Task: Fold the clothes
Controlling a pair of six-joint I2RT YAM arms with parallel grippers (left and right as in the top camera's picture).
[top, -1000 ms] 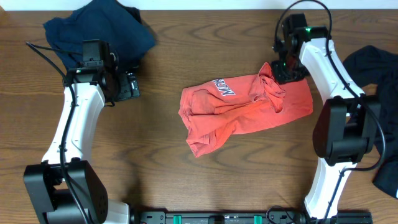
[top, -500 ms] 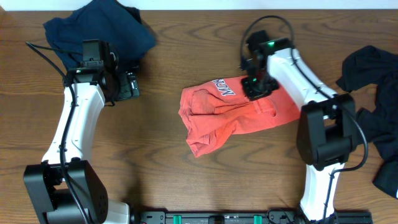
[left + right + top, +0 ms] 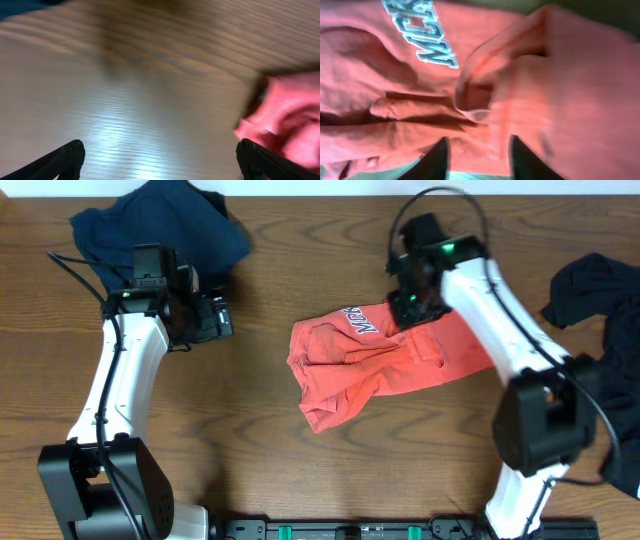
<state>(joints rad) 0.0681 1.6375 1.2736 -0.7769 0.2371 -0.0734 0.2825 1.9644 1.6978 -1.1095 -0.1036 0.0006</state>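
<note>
The red-orange T-shirt (image 3: 385, 365) lies crumpled near the middle of the table (image 3: 260, 470), a little toward the right edge, bunched into ridges rather than spread flat, with its block lettering (image 3: 358, 322) turned up near the far side of the heap. The right gripper (image 3: 408, 305) is above that far part of the shirt, just beside the lettering. The right wrist view shows its fingers (image 3: 440, 160) partly parted with red cloth filling the gap. I cannot tell whether they pinch a fold or merely stand over it. It is probably there because the shirt must be opened out before any fold can be made, and a raised ridge is an easy place to take hold. The left gripper (image 3: 205, 320) hangs over bare wood toward the left edge, fingers spread wide and holding nothing, with the shirt's edge just entering its wrist view. It seems to be starting toward the shirt. A navy T-shirt (image 3: 160, 220) is heaped at the far left corner and black T-shirts (image 3: 590, 285) at the right edge, seemingly set aside for later.
</note>
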